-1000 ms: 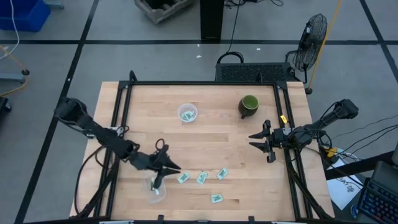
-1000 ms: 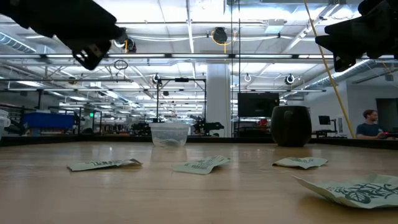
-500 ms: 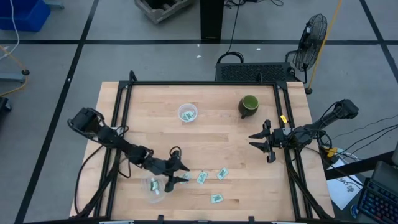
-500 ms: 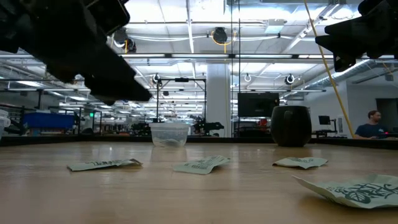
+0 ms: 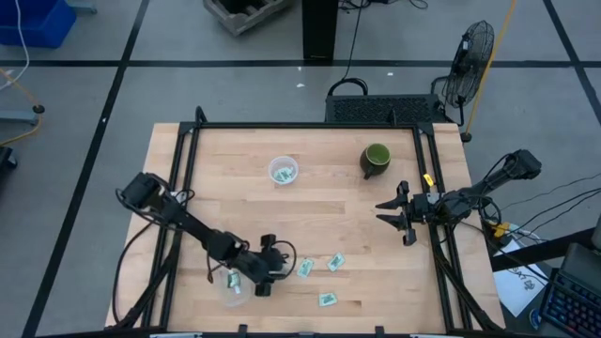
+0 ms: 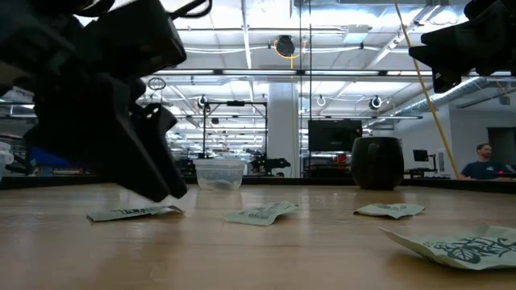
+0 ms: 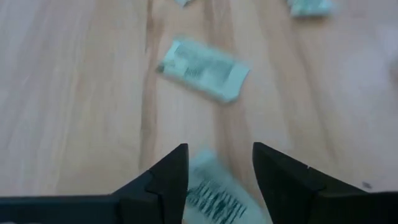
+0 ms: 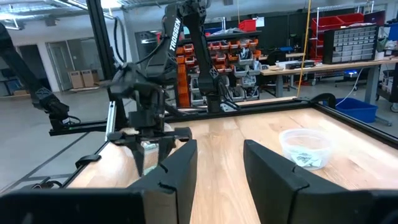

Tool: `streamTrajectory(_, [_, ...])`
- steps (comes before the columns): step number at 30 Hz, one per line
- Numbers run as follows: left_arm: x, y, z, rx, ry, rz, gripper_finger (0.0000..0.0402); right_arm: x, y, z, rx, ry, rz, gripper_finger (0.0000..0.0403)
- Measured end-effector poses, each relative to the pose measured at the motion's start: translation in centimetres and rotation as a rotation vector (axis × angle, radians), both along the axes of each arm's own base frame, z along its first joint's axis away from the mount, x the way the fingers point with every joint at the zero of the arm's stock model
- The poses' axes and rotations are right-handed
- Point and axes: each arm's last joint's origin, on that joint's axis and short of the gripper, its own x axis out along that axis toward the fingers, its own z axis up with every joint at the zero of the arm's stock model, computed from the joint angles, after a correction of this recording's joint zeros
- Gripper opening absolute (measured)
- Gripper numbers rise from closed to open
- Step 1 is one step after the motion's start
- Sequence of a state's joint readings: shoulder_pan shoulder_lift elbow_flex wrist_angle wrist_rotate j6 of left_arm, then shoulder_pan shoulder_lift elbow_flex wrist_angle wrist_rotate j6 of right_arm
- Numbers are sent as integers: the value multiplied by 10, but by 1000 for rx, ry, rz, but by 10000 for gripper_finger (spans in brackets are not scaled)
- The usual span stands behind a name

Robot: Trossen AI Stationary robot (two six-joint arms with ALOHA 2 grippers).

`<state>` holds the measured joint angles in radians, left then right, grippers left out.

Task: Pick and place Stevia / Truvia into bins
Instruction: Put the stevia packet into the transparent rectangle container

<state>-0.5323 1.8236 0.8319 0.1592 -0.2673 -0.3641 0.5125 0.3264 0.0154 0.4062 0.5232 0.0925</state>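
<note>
Several green-and-white Stevia sachets lie flat on the wooden table (image 5: 310, 216) near its front: one (image 7: 214, 194) sits between the open fingers of my left gripper (image 5: 272, 272), and others (image 5: 304, 268) (image 5: 335, 262) (image 5: 327, 299) lie to its right. In the low view the left gripper (image 6: 161, 181) hangs just above the leftmost sachet (image 6: 133, 213). One clear bin (image 5: 235, 284) beside the left gripper holds a sachet. A second clear bin (image 5: 283, 170) farther back holds more. My right gripper (image 5: 394, 214) waits open at the right, above the table.
A dark green mug (image 5: 376, 160) stands at the far right of the table. A black frame rail (image 5: 310, 127) runs around the tabletop. Bare wood lies between the far bin and the sachets. A person (image 6: 481, 159) sits in the room beyond.
My left gripper has gone from above the near-left bin toward the table's right edge and down, and now stands low over the leftmost loose sachet. A sachet now shows inside that bin.
</note>
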Motion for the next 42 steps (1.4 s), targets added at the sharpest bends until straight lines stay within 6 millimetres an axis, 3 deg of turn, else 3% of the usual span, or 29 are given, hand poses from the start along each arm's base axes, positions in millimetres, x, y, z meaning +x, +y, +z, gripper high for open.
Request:
streamTrajectory(12, [-2,2,-6,42,70,46,136,0,0,0,0,0,0,123])
streamTrajectory(25, [-2,4,-4,98,49,10,38,0,0,0,0,0,0,123])
streamTrajectory(34, [-14,10,44,12,2,27,6,0,0,0,0,0,0,123])
streamTrajectory(42, [-53,5,85,-153,93,8,28,0,0,0,-1,0,0,123])
